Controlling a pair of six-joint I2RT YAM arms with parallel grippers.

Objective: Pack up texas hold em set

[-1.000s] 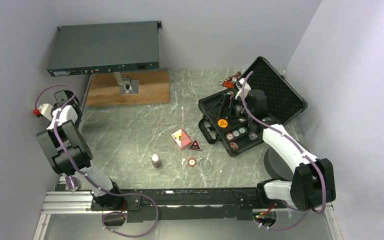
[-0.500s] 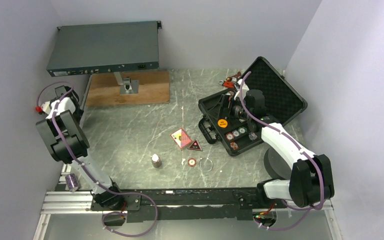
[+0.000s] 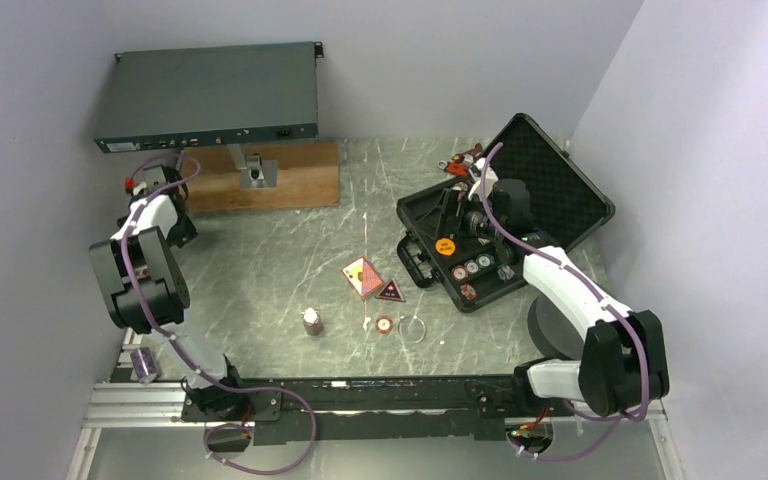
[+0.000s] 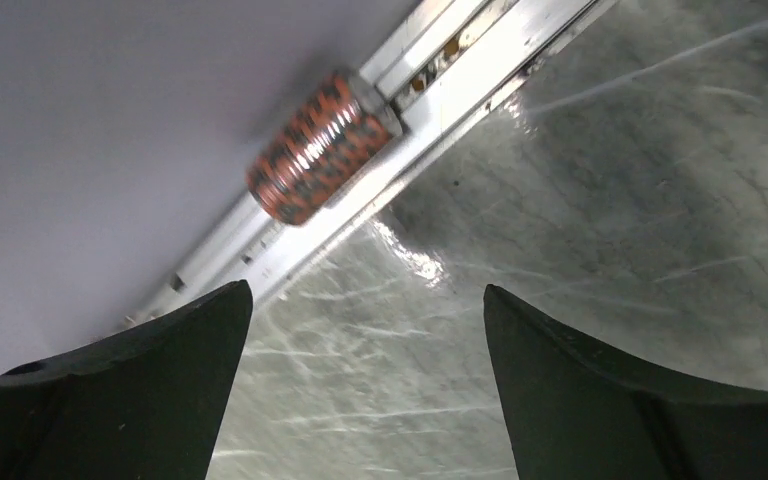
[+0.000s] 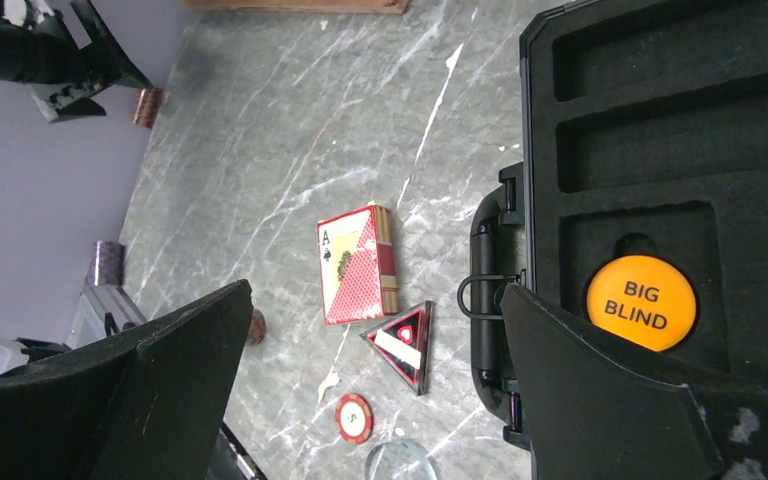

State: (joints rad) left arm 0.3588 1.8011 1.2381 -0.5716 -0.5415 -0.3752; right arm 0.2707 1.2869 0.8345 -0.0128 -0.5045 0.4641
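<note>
Case: the black briefcase (image 3: 505, 225) lay open at the right of the table (image 3: 260, 270), its lid tipped back toward the far right corner.
Case contents: one orange BIG BLIND disc (image 5: 641, 301) sat in a rectangular foam pocket. Nearer the front was a row of three chips (image 3: 472, 266), with one more red chip (image 3: 468, 292) by the front corner. The long slots in the right wrist view held nothing.
Loose on the table, left of the case: one card deck (image 5: 358, 264), one triangle piece (image 5: 401, 343) just beside it, one red poker chip (image 5: 354, 417), one clear ring (image 3: 413, 329) and one small chip stack (image 3: 312, 320).
Rail at the left edge: one red-black chip stack (image 4: 320, 148) lay on its side.
Left gripper (image 4: 363, 290): jaws apart, nothing between them, above bare table near the rail.
Right gripper (image 5: 375, 290): jaws wide apart and empty, above the case.
Rack box (image 3: 210, 95): one, at the far left.
</note>
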